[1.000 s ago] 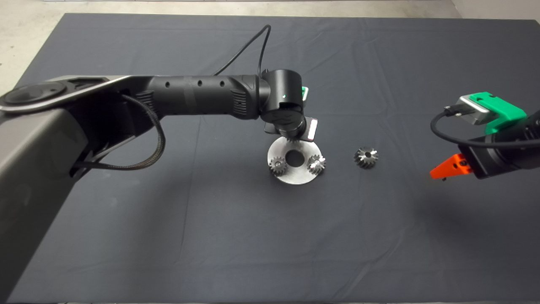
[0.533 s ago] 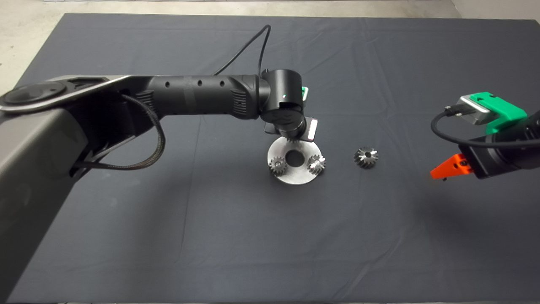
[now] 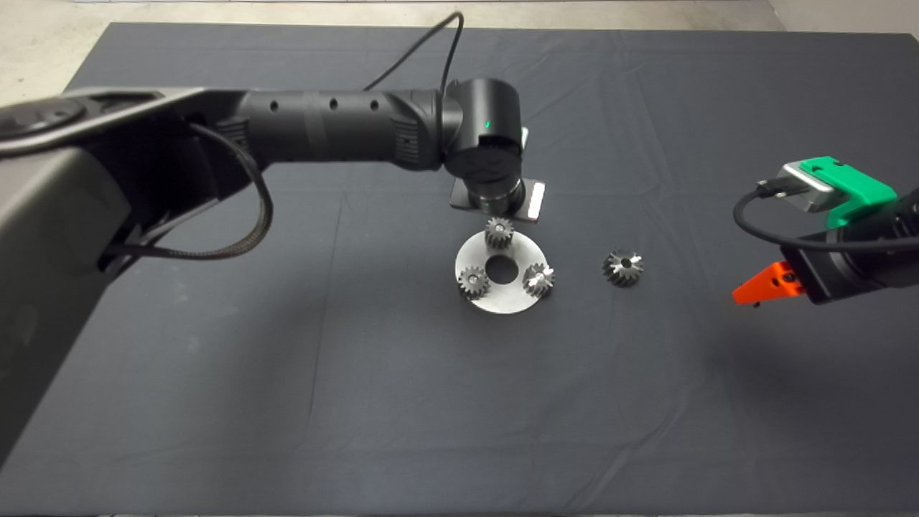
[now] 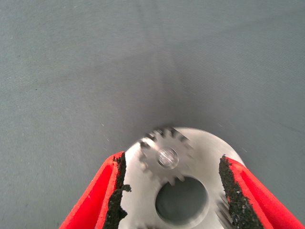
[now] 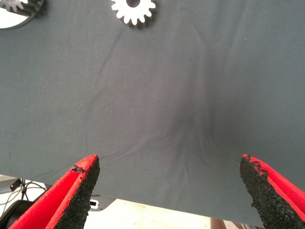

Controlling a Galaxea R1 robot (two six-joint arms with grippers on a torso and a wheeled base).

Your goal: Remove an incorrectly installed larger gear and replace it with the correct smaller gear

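Observation:
The smaller gear sits on the far pin of the round steel plate, beside two other small gears. My left gripper is open and hangs just above the smaller gear, with one finger on each side and not touching it. In the head view its fingers are hidden under the wrist. The larger gear lies on the mat to the right of the plate, and also shows in the right wrist view. My right gripper is open and empty, to the right of the larger gear.
The left arm spans the mat from the left edge to the plate. The plate has a round centre hole. The mat's edge and the floor with cables show past the right gripper.
My left gripper has risen and drawn back from the plate. The smaller gear, before hidden under the wrist, now stands free on its pin. The right arm has not moved.

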